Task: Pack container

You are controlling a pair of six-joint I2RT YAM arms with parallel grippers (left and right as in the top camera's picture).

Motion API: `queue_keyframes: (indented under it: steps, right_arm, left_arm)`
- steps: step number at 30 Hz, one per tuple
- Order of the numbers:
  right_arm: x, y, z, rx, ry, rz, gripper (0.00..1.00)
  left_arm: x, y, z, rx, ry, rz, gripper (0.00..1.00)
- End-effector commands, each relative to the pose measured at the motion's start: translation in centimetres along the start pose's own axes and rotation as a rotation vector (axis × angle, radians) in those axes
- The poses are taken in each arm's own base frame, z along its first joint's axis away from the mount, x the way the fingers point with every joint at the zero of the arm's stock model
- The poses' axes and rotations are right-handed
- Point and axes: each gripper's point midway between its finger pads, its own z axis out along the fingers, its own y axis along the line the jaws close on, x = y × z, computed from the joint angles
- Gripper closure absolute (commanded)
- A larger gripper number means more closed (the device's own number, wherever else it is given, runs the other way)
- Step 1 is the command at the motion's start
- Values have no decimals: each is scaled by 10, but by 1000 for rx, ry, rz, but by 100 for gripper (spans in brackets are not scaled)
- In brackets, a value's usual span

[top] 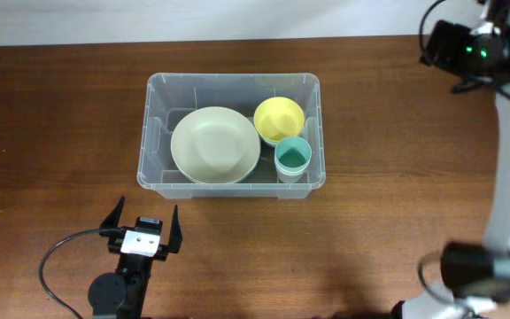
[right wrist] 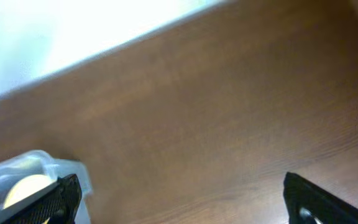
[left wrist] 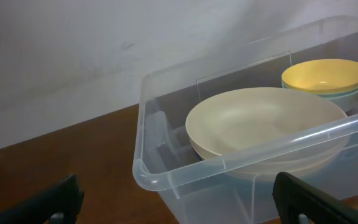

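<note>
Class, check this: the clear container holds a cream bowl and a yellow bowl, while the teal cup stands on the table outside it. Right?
Not quite. The teal cup stands inside the container too, beside the yellow bowl. The cream bowl is in it as stated. The overhead view shows this.

"What carries it all?"
"A dark brown wooden table [top: 60, 133], its grain running sideways."
"And directly on it?"
"A large clear plastic rectangular bin [top: 233, 78] with rounded corners, upright near the middle. A thin black cable [top: 44, 261] curls at the near left."
</note>
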Motion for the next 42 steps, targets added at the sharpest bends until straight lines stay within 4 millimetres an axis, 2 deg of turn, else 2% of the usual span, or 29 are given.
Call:
queue_keyframes:
  steps: [1, 5, 8, 12, 16, 21, 26, 30, 36, 42]
  right_arm:
    - [7, -10, -12, 11, -70, 10, 1]
    - [13, -7, -39, -63, -219, 13, 1]
    - [28, 9, -68, -159, -364, -105, 1]
    - [66, 28, -99, -250, -545, -252, 1]
    - [104, 30, -109, -319, -659, -273, 1]
    - [151, 18, -111, -379, -792, -266, 1]
    - [187, 5, -105, -396, -880, -250, 1]
    - [201, -1, -110, -411, -942, -241, 1]
    - [209, -7, -120, -423, -1013, -228, 1]
    - [217, -7, -101, -410, -984, -235, 1]
  left_arm:
    - [1, 2, 0, -12, 5, 15, 0]
    - [2, 2, 0, -12, 5, 15, 0]
    - [2, 2, 0, -12, 5, 15, 0]
    - [2, 2, 0, -12, 5, 15, 0]
    - [2, 2, 0, -12, 5, 15, 0]
    - [2, 2, 0, -12, 5, 15, 0]
    - [2, 2, 0, -12, 5, 15, 0]
    - [1, 2, 0, -12, 5, 15, 0]
    - [1, 2, 0, -12, 5, 15, 0]
    - [2, 2, 0, -12, 5, 15, 0]
